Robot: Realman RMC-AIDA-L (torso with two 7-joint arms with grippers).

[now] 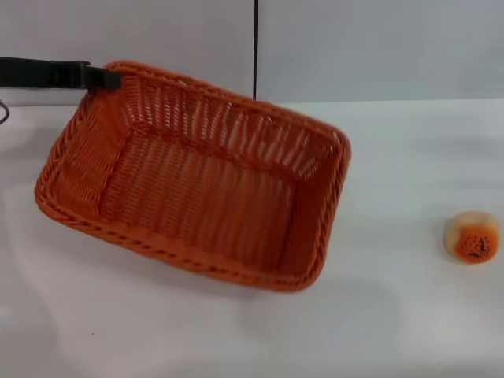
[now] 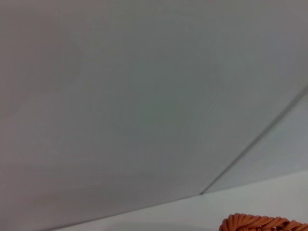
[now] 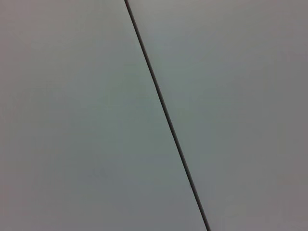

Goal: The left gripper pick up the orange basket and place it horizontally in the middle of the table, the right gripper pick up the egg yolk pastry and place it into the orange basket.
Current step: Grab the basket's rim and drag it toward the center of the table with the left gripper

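The white worktop [image 1: 378, 331] fills most of the head view, and the orange basket [image 1: 197, 177] takes up its left and middle, sitting skewed and tipped, with its upper-left corner raised and its long side running down toward the lower right. It casts a broad soft shadow beneath its lower edge, so I judge it is at least partly lifted. The left pincer [image 1: 110, 77] reaches in from the upper left edge of the frame as a flat black bar and ends right at the basket's far corner rim; it looks clamped on that braided edge, though the fingertips themselves are hidden against the weave. A sliver of the same rim shows at the bottom right of the left wrist view. To do this step well, I would say the basket wants turning until its long side lies level across the frame, then lowering flat in the middle before the grip is let go. The egg yolk pastry [image 1: 472, 237] sits small at the right edge, well apart from the basket. The right pincer is out of sight; its wrist view shows only blank wall.
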